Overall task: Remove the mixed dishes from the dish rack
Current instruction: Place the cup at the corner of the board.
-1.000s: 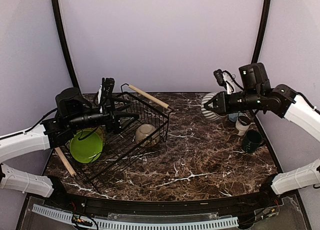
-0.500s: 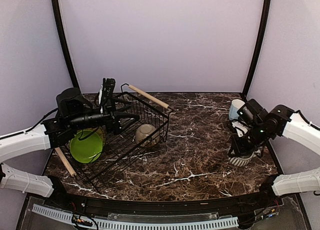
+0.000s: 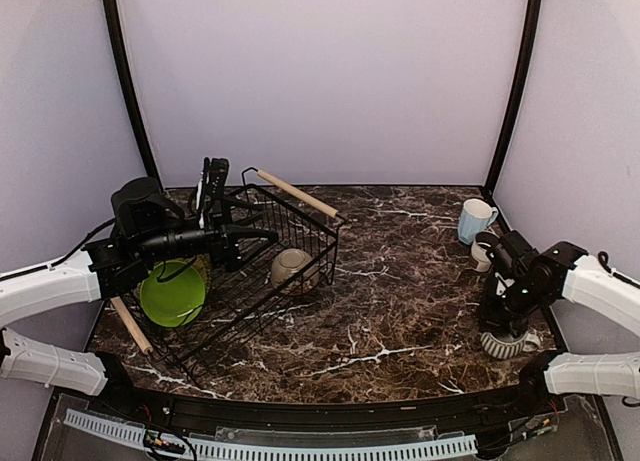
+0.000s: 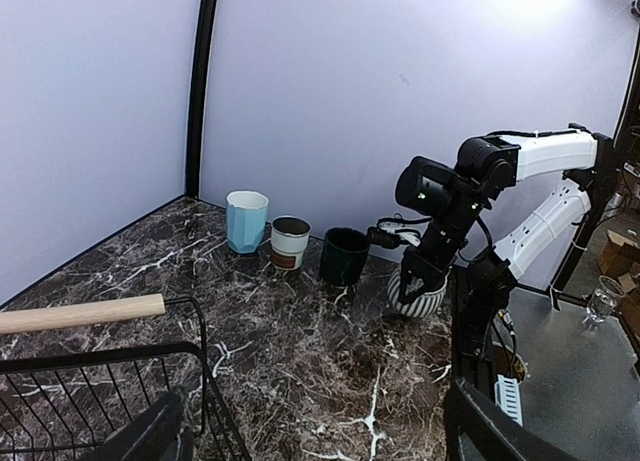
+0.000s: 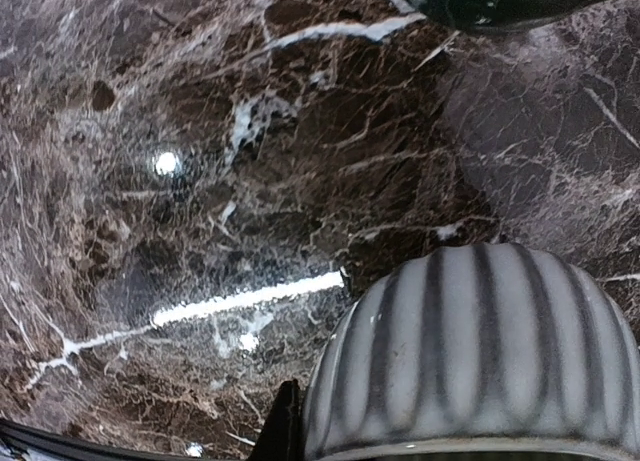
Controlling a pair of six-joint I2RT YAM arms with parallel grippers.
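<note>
glossy marble table (image 3: 400,306), black wire dish rack (image 3: 318,243), pale wooden handle (image 3: 297,194).

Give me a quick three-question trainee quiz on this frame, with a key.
1. True or false: the cream bowl lies inside the dish rack.
2. Which dish is the right gripper shut on? A cream bowl; B striped mug; C lime green plate.
3. Fill in: the left gripper is above the dish rack with its jaws ___ and nothing between them.

Key: 1 true; 2 B; 3 open.
</note>
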